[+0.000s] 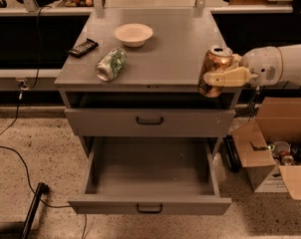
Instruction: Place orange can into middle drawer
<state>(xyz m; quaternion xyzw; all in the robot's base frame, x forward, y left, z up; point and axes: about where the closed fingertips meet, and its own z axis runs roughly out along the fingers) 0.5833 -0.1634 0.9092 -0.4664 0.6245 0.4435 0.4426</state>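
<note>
The orange can (215, 69) is upright in my gripper (221, 75), lifted off the grey cabinet top (160, 59) at its front right corner, with its base hanging past the front edge. The gripper's pale fingers (229, 77) are shut around the can's side; the white arm reaches in from the right. The middle drawer (149, 176) is pulled open below, a shallow grey tray with a dark handle (149, 208), and nothing shows inside it. The drawer above it (149, 121) is closed.
A green-and-white can (111, 63) lies on its side on the cabinet top, with a white bowl (133, 34) and a dark remote-like bar (82, 47) behind it. A cardboard box (275, 153) of cans stands on the floor right. Cables run on the floor at the left.
</note>
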